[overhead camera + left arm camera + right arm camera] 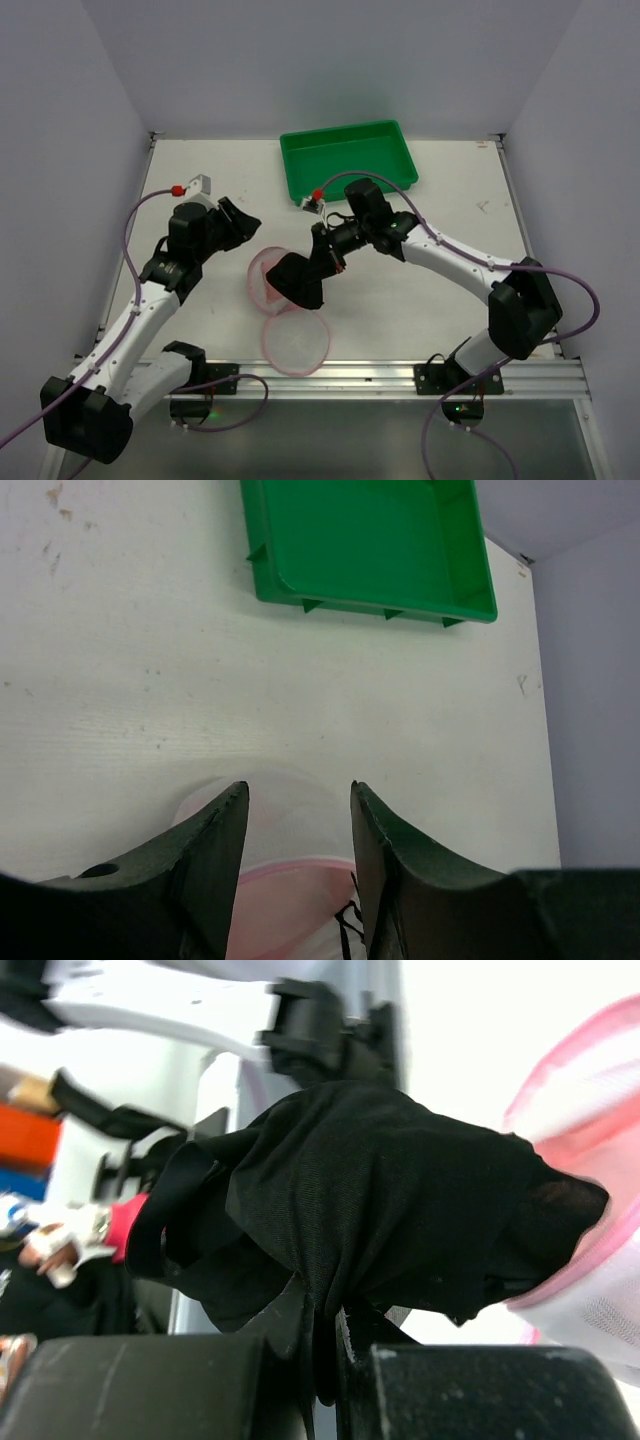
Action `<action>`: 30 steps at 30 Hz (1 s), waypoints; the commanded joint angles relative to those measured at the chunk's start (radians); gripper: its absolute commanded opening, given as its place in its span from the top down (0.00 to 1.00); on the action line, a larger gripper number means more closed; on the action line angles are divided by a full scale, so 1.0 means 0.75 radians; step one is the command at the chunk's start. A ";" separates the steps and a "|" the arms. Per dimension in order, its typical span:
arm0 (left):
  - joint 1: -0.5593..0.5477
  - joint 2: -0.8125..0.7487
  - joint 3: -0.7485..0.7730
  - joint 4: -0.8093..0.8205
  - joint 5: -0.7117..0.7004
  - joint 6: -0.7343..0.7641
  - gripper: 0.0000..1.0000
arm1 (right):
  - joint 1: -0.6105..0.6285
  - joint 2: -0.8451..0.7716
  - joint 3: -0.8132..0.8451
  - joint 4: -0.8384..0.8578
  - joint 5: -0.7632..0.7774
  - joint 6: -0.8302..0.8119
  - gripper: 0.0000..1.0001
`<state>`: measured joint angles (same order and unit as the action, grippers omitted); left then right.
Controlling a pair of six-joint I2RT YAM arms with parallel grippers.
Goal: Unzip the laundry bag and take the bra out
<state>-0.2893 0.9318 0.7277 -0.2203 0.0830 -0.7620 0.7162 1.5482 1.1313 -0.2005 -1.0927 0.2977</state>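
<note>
The laundry bag lies unzipped as two pink-rimmed mesh discs, one [296, 342] flat near the front rail and the other [262, 272] partly under the bra. The black bra [299, 281] hangs bunched from my right gripper [327, 260], which is shut on its fabric. In the right wrist view the bra [390, 1200] is pinched at the gripper [335, 1335], one end still at the bag's pink rim [590, 1160]. My left gripper [243, 224] stands open just left of the bag. In the left wrist view, white mesh and pink trim [295, 875] show below its fingers [215, 850], which hold nothing.
A green rectangular tray [392, 175] sits at the back of the white table, also seen in the left wrist view as the tray [470, 590]. Grey walls close in both sides. A metal rail [340, 375] runs along the near edge.
</note>
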 commanded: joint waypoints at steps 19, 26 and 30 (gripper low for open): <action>0.083 0.038 0.069 -0.109 -0.017 0.194 0.50 | -0.183 -0.248 0.493 -0.016 0.288 0.049 1.00; 0.140 0.065 0.087 -0.126 0.004 0.249 0.51 | -0.358 0.009 0.786 -0.205 1.061 -0.068 1.00; 0.142 0.058 0.079 -0.115 0.018 0.282 0.51 | -0.441 0.283 0.940 -0.211 1.277 -0.115 1.00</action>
<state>-0.1921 0.9874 0.7456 -0.3138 0.0788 -0.6067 0.4198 1.6295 1.7741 -0.3088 -0.3904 0.2558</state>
